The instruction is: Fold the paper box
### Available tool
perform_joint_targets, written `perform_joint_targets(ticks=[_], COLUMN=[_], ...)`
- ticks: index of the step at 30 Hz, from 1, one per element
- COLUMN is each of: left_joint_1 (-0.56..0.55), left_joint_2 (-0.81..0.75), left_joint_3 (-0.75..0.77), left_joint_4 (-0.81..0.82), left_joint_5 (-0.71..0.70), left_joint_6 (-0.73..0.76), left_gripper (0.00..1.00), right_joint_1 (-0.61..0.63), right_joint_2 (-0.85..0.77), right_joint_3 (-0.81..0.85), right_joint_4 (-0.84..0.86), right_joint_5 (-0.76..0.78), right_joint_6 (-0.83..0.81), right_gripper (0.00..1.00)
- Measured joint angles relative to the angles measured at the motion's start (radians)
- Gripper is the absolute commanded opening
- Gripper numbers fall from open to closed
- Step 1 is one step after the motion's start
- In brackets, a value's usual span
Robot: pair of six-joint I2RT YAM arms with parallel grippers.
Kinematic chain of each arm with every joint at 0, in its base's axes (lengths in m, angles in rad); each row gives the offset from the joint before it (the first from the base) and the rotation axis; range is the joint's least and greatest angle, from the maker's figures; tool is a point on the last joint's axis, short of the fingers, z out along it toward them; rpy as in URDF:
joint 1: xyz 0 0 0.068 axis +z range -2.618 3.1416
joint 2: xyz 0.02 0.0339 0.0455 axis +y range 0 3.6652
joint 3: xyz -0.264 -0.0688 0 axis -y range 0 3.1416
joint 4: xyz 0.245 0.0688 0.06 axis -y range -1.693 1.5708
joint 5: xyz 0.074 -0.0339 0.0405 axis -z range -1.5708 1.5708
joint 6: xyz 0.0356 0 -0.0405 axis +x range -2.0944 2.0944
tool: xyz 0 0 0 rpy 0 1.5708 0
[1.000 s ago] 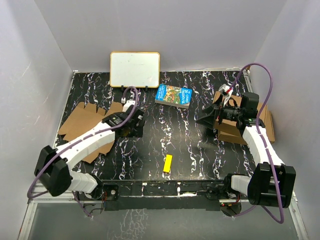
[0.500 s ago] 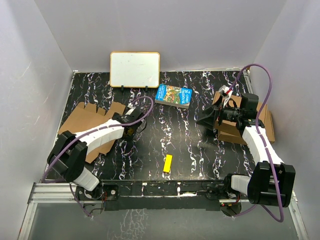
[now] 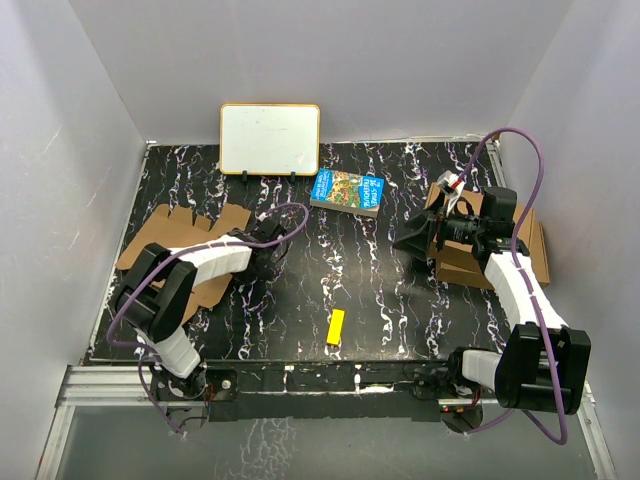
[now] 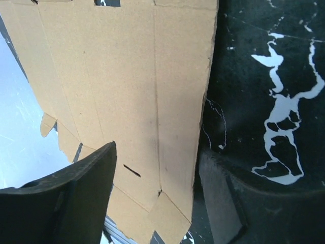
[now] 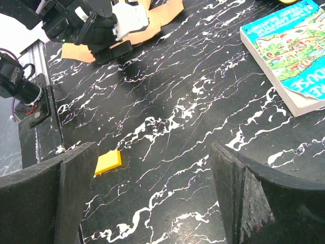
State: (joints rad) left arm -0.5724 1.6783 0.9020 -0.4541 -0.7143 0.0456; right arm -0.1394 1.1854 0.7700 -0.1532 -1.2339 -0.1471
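The paper box [image 3: 165, 245] is a flat brown die-cut sheet with flaps and tabs, lying at the table's left side. My left gripper [image 3: 262, 243] is low at the sheet's right edge. In the left wrist view the gripper [image 4: 157, 195] is open and the sheet [image 4: 127, 91] lies between its wide-apart fingers, with the sheet's edge close to the right finger [image 4: 228, 198]. My right gripper [image 3: 415, 240] is open and empty, held above the bare table on the right. It is also open in the right wrist view [image 5: 152, 203].
A whiteboard [image 3: 270, 138] stands at the back. A colourful book [image 3: 348, 191] lies right of it and also shows in the right wrist view [image 5: 289, 56]. A yellow block [image 3: 337, 327] lies near the front. Two larger brown boxes [image 3: 465, 262] sit under and behind the right arm.
The left arm has folded back toward the left and its elbow has swung in. Its gripper stays at the sheet's right edge. The right arm has hardly moved.
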Motion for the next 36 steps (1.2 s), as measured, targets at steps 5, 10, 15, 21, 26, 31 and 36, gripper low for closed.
perform_joint_targets(ticks=[5, 10, 15, 21, 26, 31, 36], left_joint_1=[0.022, 0.028, 0.017, -0.111, -0.197, -0.247, -0.302], left_joint_2=[0.001, 0.002, -0.019, -0.101, -0.202, -0.218, -0.117], left_joint_3=[-0.017, -0.027, -0.027, 0.045, 0.156, 0.181, 0.215], left_joint_4=[0.026, 0.036, 0.029, -0.061, -0.078, -0.039, 0.026], left_joint_5=[0.010, 0.024, 0.021, 0.066, 0.208, 0.344, 0.459], left_joint_6=[0.014, 0.017, 0.014, -0.091, -0.285, -0.496, -0.631], left_gripper=[0.38, 0.02, 0.00, 0.00, 0.00, 0.00, 0.14], right_joint_1=[0.000, 0.000, 0.000, 0.000, 0.000, 0.005, 0.015], right_joint_2=[0.000, 0.000, 0.000, 0.000, 0.003, 0.017, 0.027], right_joint_3=[0.000, 0.000, 0.000, 0.000, 0.000, 0.000, 0.000], right_joint_4=[0.000, -0.001, -0.001, -0.001, 0.001, 0.001, 0.001], right_joint_5=[0.000, 0.000, -0.002, -0.015, -0.027, -0.027, -0.026], right_joint_6=[-0.005, -0.006, -0.006, -0.005, 0.000, 0.004, 0.008], right_gripper=[0.98, 0.99, 0.98, 0.98, 0.99, 0.98, 0.98])
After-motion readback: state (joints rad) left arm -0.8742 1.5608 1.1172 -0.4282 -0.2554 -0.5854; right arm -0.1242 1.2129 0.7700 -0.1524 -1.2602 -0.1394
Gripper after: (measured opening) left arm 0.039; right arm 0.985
